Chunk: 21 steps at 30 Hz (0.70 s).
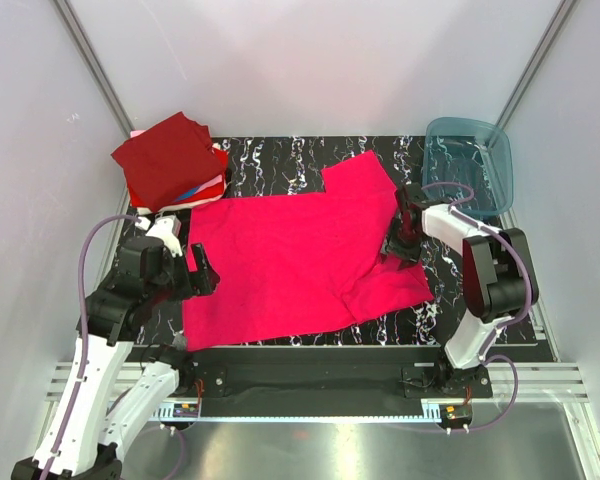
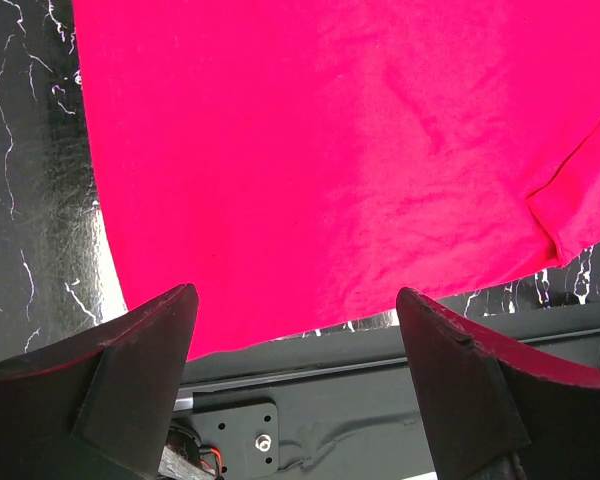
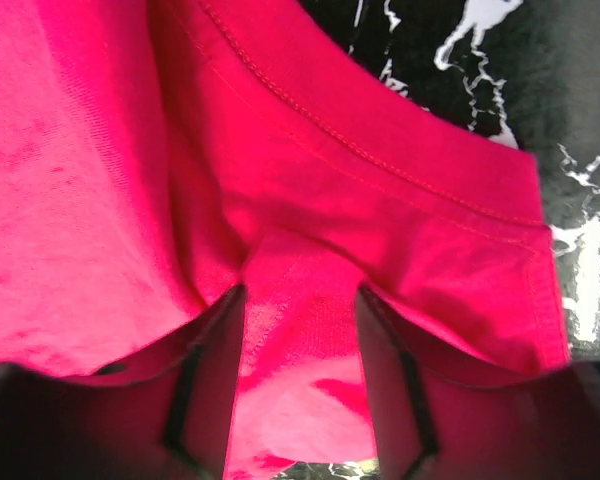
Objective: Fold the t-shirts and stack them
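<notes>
Bright and even from above in the top view, sharp throughout, with only soft shadows and pale glare on the near metal plate. Strongly saturated in the left wrist view, with a nearly glowing magenta t-shirt, white glare on the glossy table and dark, slightly soft left fingers. Very close and a little blurred low in the right wrist view, with the right fingers shadowed and tinted pink.

The pink t-shirt lies spread out flat on the worktop. The folded t-shirts sit piled at the far left corner, dark red one on top.
</notes>
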Tool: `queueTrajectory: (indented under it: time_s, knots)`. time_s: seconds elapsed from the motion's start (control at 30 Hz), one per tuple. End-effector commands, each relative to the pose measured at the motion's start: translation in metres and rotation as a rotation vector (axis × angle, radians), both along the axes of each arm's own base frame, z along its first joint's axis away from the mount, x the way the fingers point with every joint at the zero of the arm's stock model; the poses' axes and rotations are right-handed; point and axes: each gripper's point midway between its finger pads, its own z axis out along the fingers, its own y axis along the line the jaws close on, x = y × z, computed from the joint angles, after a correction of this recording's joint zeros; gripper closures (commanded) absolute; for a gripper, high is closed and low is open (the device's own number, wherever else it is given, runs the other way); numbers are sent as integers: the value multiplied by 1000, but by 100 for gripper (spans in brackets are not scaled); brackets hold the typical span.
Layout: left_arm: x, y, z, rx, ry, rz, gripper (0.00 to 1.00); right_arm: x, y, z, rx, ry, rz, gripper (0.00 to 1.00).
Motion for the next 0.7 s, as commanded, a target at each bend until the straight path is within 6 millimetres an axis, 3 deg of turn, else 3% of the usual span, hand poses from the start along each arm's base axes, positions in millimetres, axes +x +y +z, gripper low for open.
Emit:
queueTrajectory:
  time_s: [0.0, 0.17, 0.3, 0.4, 0.67]
  knots:
    - [5, -5, 9, -12, -57, -31, 13, 4, 5, -6, 26, -7, 32, 48]
    - [6, -4, 9, -11, -60, -27, 13, -2, 3, -12, 23, -1, 31, 65]
    - [6, -4, 8, -9, -57, -26, 13, -4, 0, -5, 11, -21, 32, 89]
    - [7, -4, 8, -8, -55, -22, 13, -6, -7, 5, -21, -40, 20, 99]
    - [7, -3, 8, -6, -55, -18, 13, -25, -20, 43, -52, -104, -7, 98]
